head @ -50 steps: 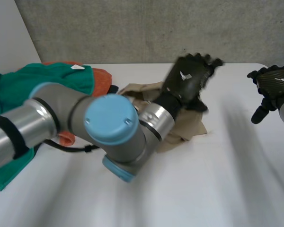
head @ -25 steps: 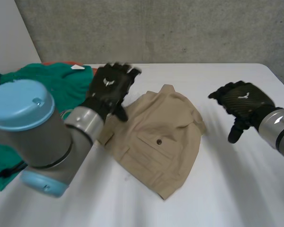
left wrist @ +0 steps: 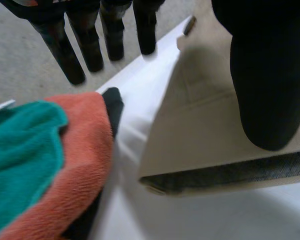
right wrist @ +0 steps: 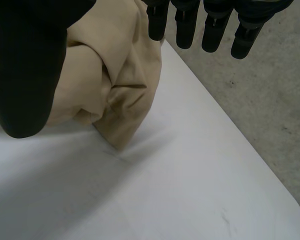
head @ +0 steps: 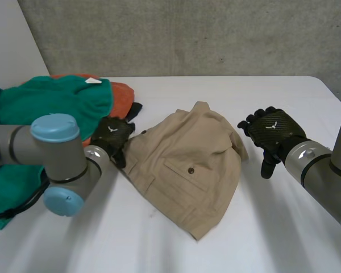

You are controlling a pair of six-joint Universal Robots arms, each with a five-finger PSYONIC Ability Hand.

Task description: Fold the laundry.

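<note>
Beige shorts (head: 187, 170) with a buttoned pocket lie loosely spread out in the middle of the white table (head: 284, 239). My left hand (head: 112, 136) is at their waistband corner on the left side, fingers straight and apart, thumb (left wrist: 270, 75) over the beige cloth (left wrist: 205, 125) without pinching it. My right hand (head: 270, 133) hovers just off the shorts' right edge, fingers straight, holding nothing. In the right wrist view the folded beige cloth (right wrist: 115, 85) lies under its thumb (right wrist: 25, 65), the fingers (right wrist: 185, 25) above the cloth's edge.
A green cloth (head: 40, 114) and an orange towel (head: 120, 91) are piled at the table's left, close to my left hand; both appear beside that hand, orange towel (left wrist: 75, 165) and green cloth (left wrist: 20, 160). A grey wall stands behind the table.
My left arm swung from over the shorts back to the left and lowered its hand to their left corner. The right hand moved in toward the shorts' right edge. The shorts lie spread out.
</note>
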